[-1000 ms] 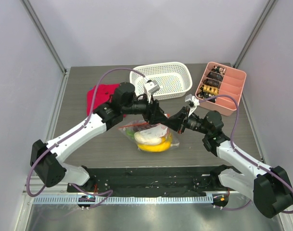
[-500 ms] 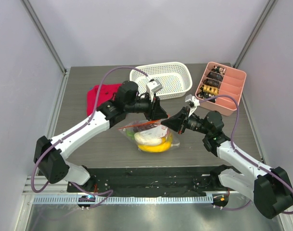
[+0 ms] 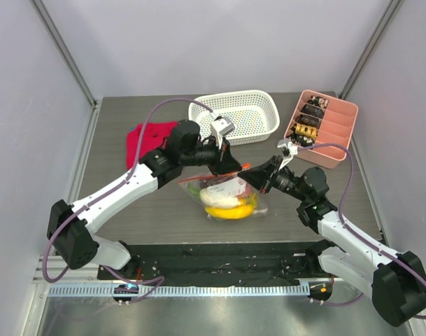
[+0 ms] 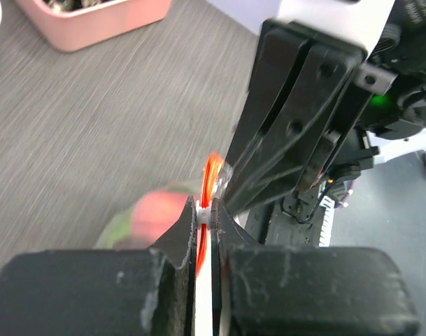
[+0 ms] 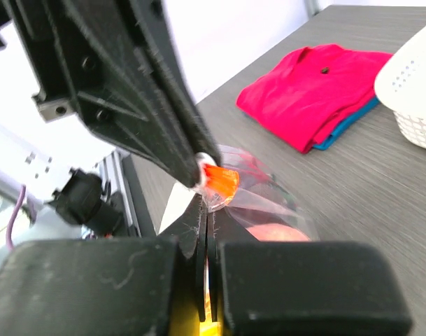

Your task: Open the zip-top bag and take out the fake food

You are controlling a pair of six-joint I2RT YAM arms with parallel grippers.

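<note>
Count first: 1 zip-top bag, 2 pincers on it, 1 white basket, 1 pink tray, 1 folded red cloth. Fake food inside the bag: 1 yellow banana bunch, 1 white piece, 1 green bit, 1 pink-red fruit (blurry, so poss. more behind the crinkles).

Left pincer is clenched on the bag's top edge, with the orange zipper strip poking out just past its tips. Right pincer is pinched tight on clear plastic just below that strip, tip to tip w/ the left one.

The bag hangs under both pincers, zipper edge up, belly sagging down toward the arm bases. Its long axis runs approx. pincer to pincer. Can't tell if the bottom touches the table.
</note>
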